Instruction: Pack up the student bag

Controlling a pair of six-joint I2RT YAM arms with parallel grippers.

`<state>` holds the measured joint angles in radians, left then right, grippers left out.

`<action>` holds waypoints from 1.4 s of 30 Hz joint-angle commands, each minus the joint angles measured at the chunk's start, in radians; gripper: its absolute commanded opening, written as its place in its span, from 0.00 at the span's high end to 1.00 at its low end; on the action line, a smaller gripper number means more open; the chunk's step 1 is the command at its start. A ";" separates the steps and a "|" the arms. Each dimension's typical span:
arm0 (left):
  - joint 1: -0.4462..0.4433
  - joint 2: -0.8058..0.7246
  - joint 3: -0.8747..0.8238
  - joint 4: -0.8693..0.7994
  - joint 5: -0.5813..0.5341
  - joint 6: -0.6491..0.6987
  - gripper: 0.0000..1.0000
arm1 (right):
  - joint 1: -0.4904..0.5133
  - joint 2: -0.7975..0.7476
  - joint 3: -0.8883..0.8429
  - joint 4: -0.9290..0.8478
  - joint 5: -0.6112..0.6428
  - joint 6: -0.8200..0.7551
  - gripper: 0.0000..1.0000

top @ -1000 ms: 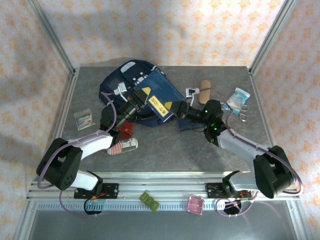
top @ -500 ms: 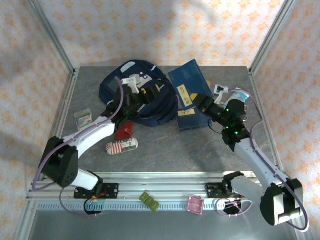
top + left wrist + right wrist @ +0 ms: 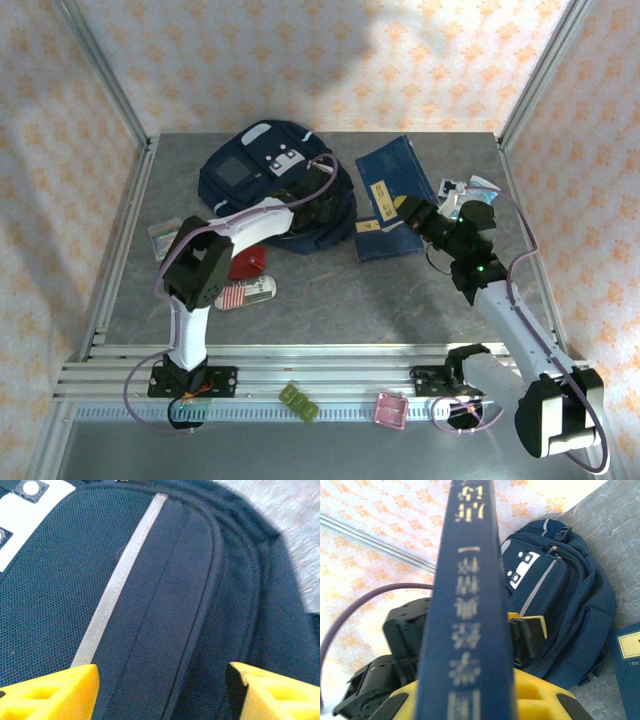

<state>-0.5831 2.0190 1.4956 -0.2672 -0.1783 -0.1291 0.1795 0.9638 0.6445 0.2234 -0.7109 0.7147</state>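
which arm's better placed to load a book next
Right: the right gripper is shut on a navy book near the student bag; the left gripper hangs open over it, empty.

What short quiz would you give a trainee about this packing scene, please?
1. True or false: the left fingers are clamped on the student bag.
2. What do the right fingers hold? A) a navy book B) a red pouch C) a striped case
3. Fill in: seen from the top camera, the second book lies flat to the bag's ____.
Key: 1 false, they stand open over it; 2 A; 3 right.
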 commanded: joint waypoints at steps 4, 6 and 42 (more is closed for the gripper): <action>-0.019 0.082 0.060 -0.067 -0.222 0.104 0.33 | -0.007 -0.012 0.025 0.035 -0.024 -0.032 1.00; -0.018 0.103 0.061 -0.052 -0.241 0.123 0.39 | -0.008 -0.003 0.033 0.036 -0.031 -0.030 1.00; 0.046 -0.247 0.261 -0.046 -0.175 0.237 1.00 | 0.181 0.432 0.033 0.450 -0.156 0.141 1.00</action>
<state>-0.5301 1.8183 1.6768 -0.3660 -0.3073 0.0826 0.3225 1.3281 0.5987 0.4690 -0.8097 0.8055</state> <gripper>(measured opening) 0.046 0.126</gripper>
